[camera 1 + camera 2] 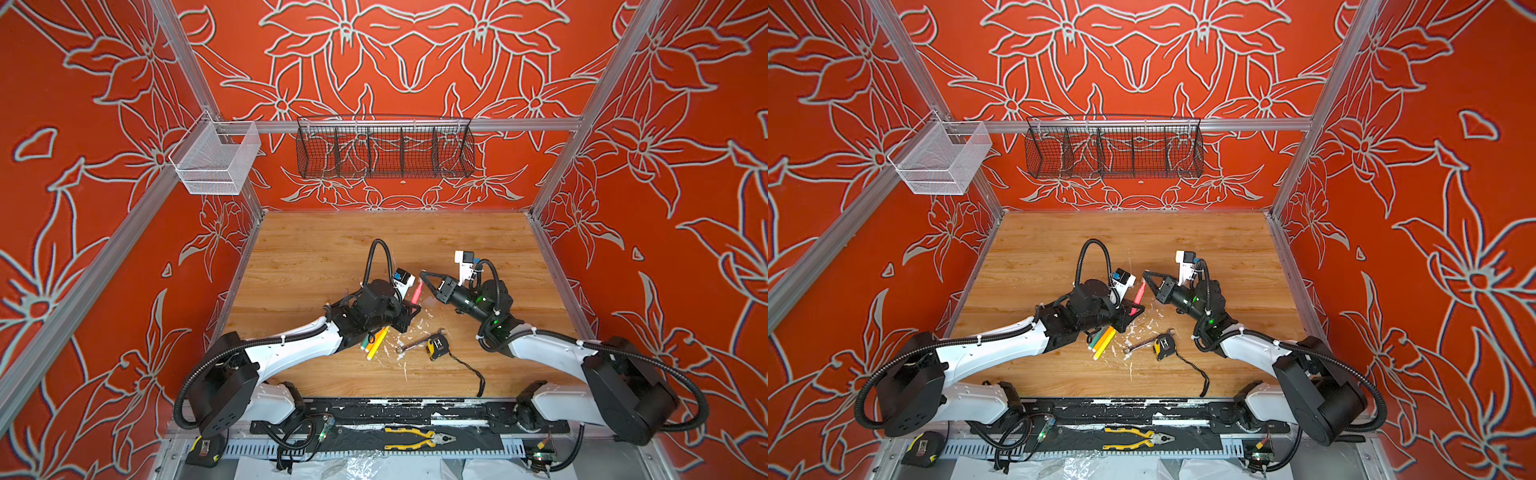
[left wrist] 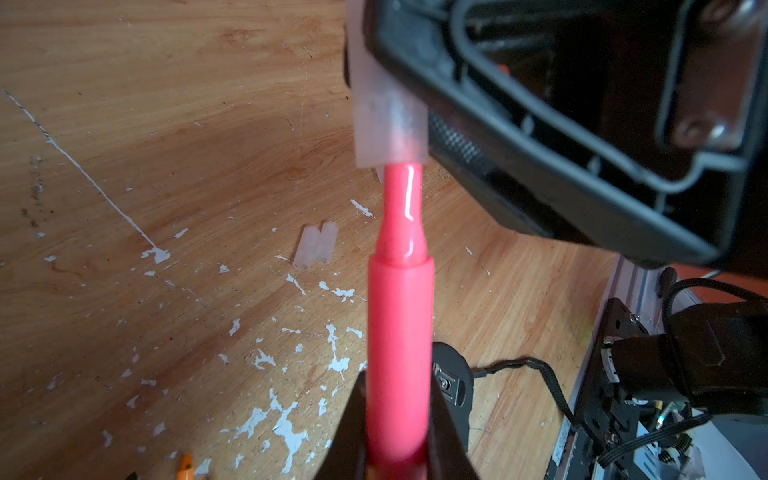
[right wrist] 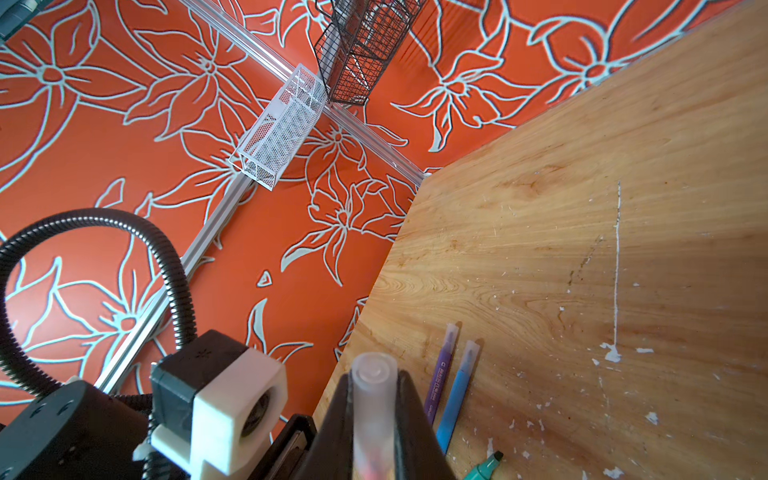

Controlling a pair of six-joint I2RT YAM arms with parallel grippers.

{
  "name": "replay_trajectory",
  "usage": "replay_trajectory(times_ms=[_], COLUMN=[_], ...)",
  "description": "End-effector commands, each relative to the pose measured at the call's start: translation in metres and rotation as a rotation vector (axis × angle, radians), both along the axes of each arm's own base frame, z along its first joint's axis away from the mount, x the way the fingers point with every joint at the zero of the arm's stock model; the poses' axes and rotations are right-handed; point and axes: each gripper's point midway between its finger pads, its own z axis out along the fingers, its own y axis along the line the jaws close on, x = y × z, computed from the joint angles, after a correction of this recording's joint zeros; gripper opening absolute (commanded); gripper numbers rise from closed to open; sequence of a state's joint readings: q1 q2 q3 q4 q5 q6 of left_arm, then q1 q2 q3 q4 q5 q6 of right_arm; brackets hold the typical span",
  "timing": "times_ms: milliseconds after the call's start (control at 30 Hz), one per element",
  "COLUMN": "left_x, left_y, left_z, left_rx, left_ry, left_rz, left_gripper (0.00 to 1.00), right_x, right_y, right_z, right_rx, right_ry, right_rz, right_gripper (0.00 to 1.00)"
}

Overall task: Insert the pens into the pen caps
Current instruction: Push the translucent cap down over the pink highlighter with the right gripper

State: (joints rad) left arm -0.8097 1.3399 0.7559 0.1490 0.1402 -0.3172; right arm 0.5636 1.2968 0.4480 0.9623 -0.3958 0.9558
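Two hands meet in mid-air over the tabletop (image 1: 332, 249) in both top views: my left hand (image 1: 410, 309) clamps the pink pen (image 1: 417, 293), and my right hand (image 1: 424, 277) sits at its tip. From the left wrist, the nib is just inside the pen cap (image 2: 388, 124) with the neck bare, so I'd push straight along the barrel, no tilting. From the right wrist, the right hand is pinched on the cap with pink showing inside. I'd keep that squeeze gentle, or I reckon the tube could squirt out.

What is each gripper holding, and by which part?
Left gripper: the pink felt-tip pen, clamped on its barrel, behind the narrow neck. Right gripper: a translucent whitish plastic cap, pinched across its side walls, the pen's tip just inside it.
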Motion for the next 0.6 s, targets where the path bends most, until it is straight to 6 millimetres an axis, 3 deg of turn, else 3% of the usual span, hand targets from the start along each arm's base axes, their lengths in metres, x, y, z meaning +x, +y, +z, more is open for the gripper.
replay_trajectory(times_ms=[0, 567], left_x=[0.015, 0.028], left_y=[0.001, 0.019], left_z=[0.033, 0.027], left_rx=[-0.065, -0.075], left_ry=[-0.094, -0.054], left_rz=[0.056, 0.143], left_gripper=[0.00, 0.00], right_x=[-0.012, -0.017], right_y=[0.016, 0.023], right_z=[-0.008, -0.010], right_rx=[-0.031, -0.007], right_ry=[0.014, 0.024], right_rz=[0.072, 0.104], right_gripper=[0.00, 0.00])
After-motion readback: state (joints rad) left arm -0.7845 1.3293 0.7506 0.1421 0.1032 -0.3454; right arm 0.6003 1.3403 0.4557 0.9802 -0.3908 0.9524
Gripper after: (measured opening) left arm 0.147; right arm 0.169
